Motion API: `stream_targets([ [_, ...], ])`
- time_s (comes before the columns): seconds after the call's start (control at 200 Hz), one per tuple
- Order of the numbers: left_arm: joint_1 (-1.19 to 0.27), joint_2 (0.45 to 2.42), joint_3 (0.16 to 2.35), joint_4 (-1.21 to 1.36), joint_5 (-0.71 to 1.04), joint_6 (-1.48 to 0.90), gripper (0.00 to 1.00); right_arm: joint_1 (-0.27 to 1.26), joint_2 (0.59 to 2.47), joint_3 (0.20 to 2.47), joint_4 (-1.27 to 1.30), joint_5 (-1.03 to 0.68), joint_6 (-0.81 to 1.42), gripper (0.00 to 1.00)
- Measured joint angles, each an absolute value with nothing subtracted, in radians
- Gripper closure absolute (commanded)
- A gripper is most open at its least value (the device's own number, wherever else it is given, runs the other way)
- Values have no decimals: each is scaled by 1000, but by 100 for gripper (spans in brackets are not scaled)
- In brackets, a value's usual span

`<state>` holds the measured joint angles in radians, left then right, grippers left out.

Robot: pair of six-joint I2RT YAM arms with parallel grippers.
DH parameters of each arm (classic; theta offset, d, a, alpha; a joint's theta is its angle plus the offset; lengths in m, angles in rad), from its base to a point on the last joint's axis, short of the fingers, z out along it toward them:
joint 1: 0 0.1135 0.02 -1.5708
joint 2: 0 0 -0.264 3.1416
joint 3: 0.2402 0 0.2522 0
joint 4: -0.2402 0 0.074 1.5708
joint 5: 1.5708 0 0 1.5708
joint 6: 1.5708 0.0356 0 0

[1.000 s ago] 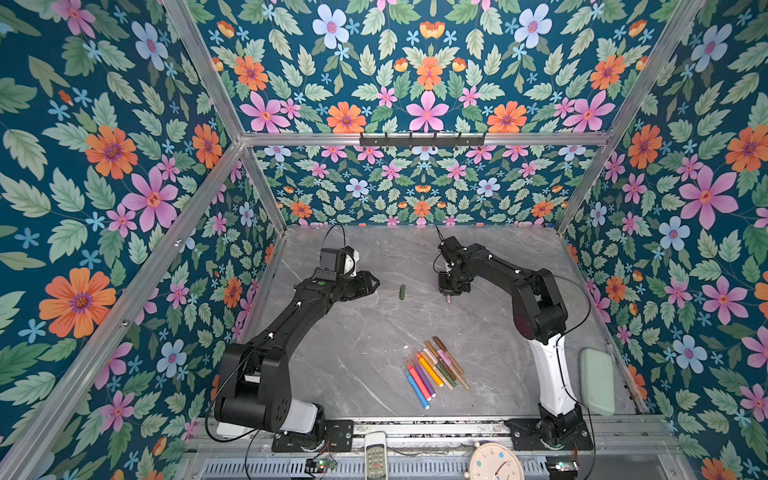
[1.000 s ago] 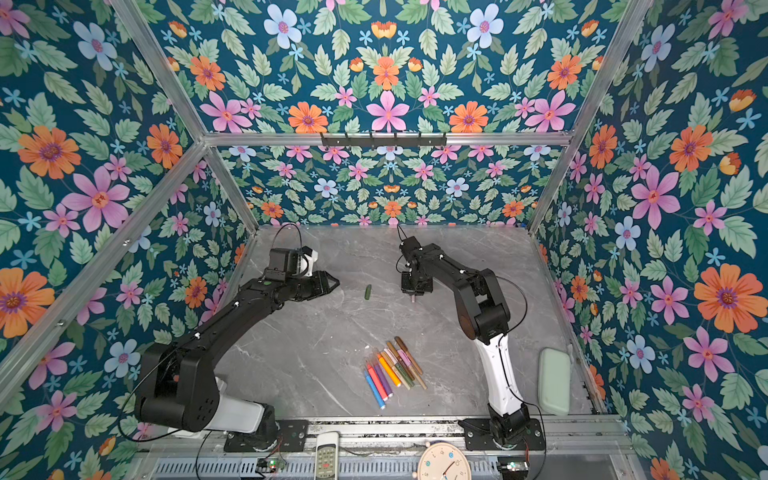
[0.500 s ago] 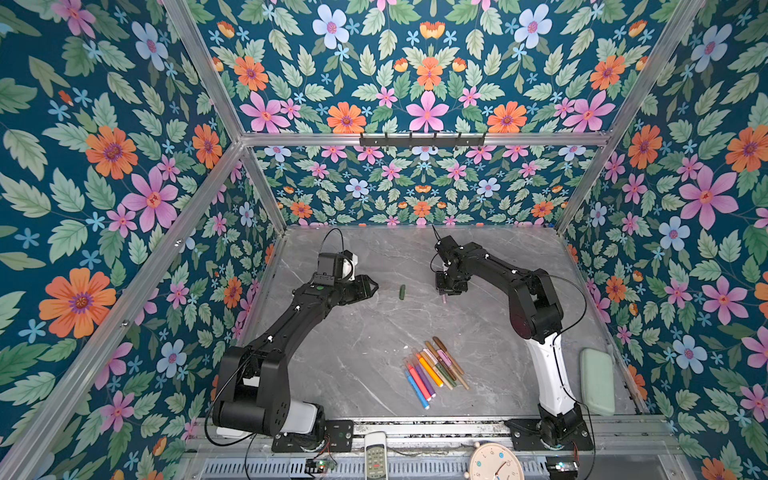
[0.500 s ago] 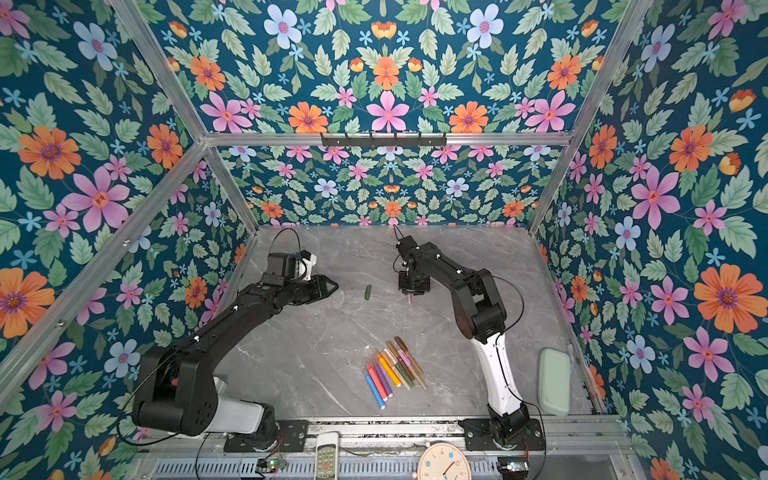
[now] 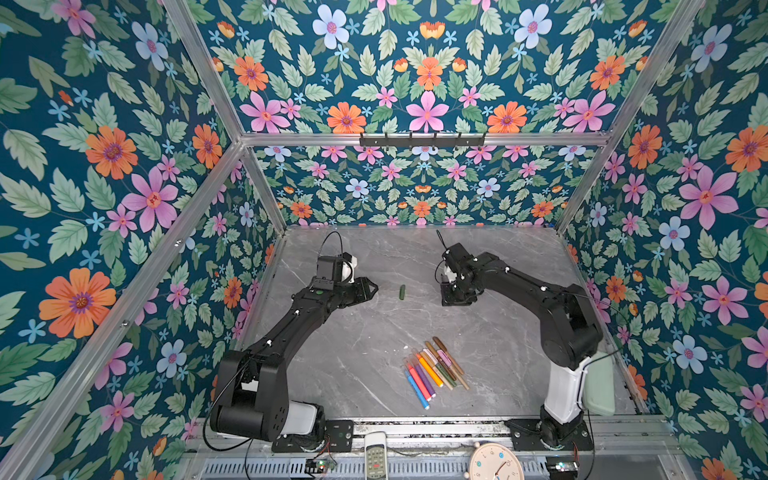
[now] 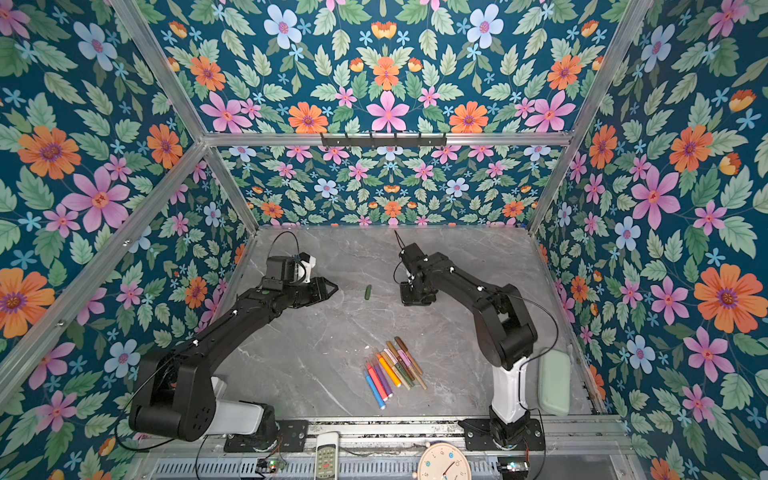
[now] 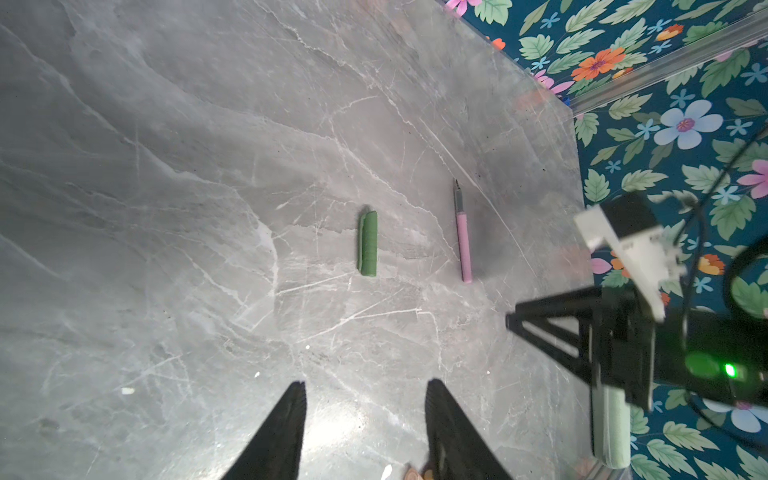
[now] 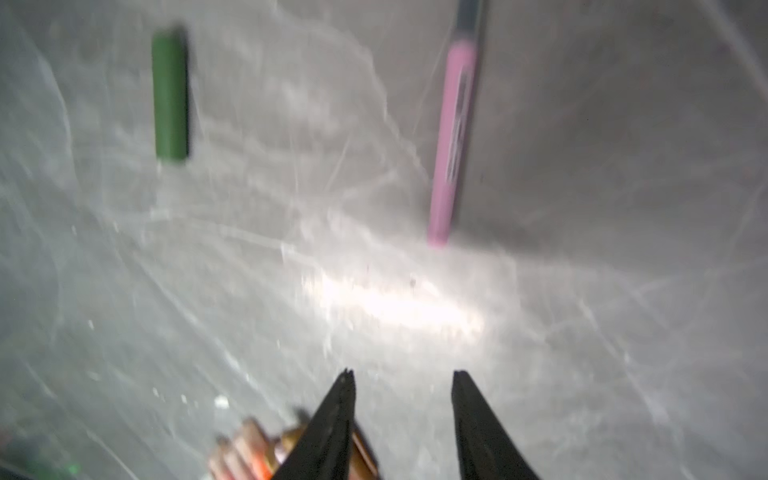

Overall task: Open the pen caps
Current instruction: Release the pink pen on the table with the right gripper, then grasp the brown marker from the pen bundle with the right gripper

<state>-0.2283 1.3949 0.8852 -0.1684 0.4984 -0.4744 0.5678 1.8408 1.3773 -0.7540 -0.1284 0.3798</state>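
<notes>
A green pen cap lies alone on the grey table between my two grippers. In the left wrist view it lies beside an uncapped pink pen with a dark tip. The right wrist view shows the same cap and pink pen, both beyond the fingertips. The pink pen is hidden in both top views. My left gripper is open and holds nothing. My right gripper is open and empty too. Several capped pens lie bundled near the front.
A mint-green case stands by the right arm's base. A remote and a clock lie on the front rail. Floral walls close in the table on three sides.
My right gripper's jaws have opened. My left arm stays almost where it was, but the right has risen and moved sideways.
</notes>
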Motion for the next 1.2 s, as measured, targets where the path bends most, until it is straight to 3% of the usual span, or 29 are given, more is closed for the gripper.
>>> stream_targets([
  [0.21, -229, 1387, 833, -37, 525, -548, 50, 730, 1522, 1016, -750, -154, 392, 66],
  [0.37, -229, 1387, 815, 60, 534, -604, 49, 772, 1426, 881, -704, -192, 448, 68],
  [0.56, -229, 1395, 809, 123, 558, -654, 50, 778, 1475, 859, -656, -237, 468, 67],
  [0.705, -229, 1386, 803, 134, 563, -673, 50, 779, 1539, 865, -639, -250, 469, 74],
  [1.2, -229, 1364, 799, 132, 574, -672, 50, 780, 1634, 924, -656, -197, 524, 79],
])
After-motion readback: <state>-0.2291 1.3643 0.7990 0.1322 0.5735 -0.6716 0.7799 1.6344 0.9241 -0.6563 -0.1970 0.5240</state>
